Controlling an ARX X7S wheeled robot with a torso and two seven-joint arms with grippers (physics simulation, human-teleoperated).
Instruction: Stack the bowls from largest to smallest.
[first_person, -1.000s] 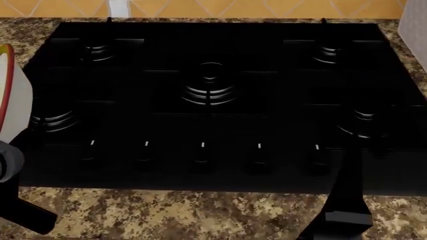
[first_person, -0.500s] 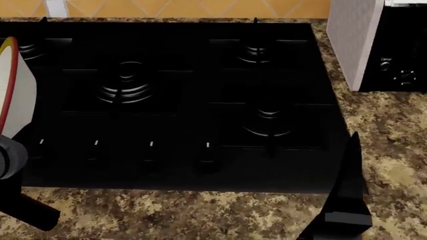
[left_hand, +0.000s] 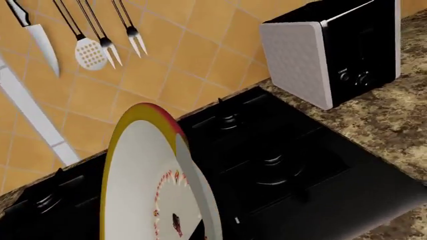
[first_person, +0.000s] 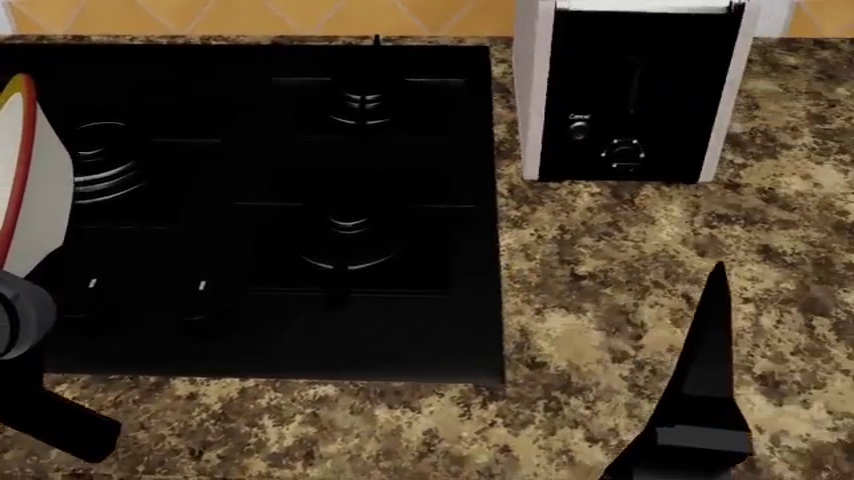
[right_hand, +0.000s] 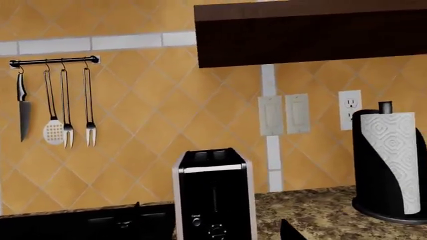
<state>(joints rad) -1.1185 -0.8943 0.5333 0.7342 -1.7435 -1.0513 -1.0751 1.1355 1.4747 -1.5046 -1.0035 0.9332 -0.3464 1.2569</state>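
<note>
Holding the smaller bowl (first_person: 30, 180) up on edge at far left, rim vertical, clamped in the left tool, fingers themselves not visible. Large white bowl nowhere in any view, so can't tell which way it lies or which arm is nearer. Moving right: black cooktop (first_person: 267, 200), speckled granite table (first_person: 601, 290), toaster (first_person: 627, 90) at the back. Right tool (first_person: 694, 400) low over bare table; open or closed, can't tell.

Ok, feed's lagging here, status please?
Left gripper holds small bowl on edge. Right gripper empty, state unclear. Large bowl out of view. Toaster ahead.
</note>
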